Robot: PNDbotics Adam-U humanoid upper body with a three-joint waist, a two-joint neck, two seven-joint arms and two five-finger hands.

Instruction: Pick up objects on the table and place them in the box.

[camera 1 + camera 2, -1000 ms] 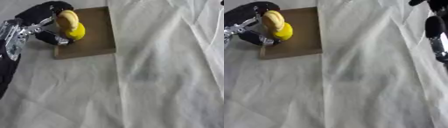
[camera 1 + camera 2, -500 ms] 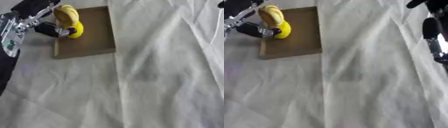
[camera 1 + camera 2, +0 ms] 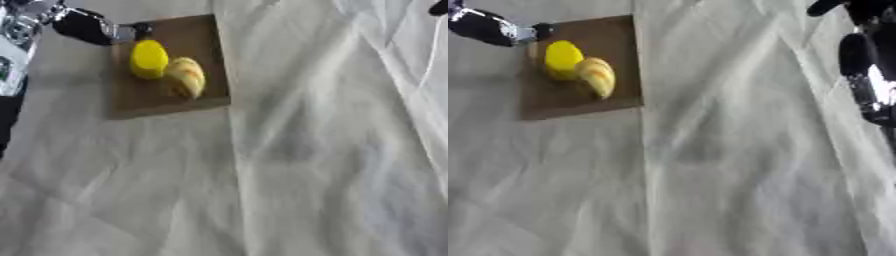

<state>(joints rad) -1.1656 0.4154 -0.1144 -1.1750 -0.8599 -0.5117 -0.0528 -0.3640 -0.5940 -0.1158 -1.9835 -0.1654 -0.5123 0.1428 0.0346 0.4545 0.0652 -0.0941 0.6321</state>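
Table cover (image 3: 289, 165): pale cloth, matt, creased. Box (image 3: 166, 95), upper left: brown, matt, cardboard-like. Yellow object (image 3: 149, 59): smooth, slight sheen. Pale yellow object (image 3: 187, 76): smooth, faint orange streaks. Left hand (image 3: 83, 25): glossy black with silver metal. Right hand (image 3: 866, 65): same finish.

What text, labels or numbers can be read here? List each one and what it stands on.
None can be read.
The brown box, the yellow object and the pale yellow object in it, and the white cloth carry no writing.
A pale panel on the left arm bears dark marks, too blurred to read.
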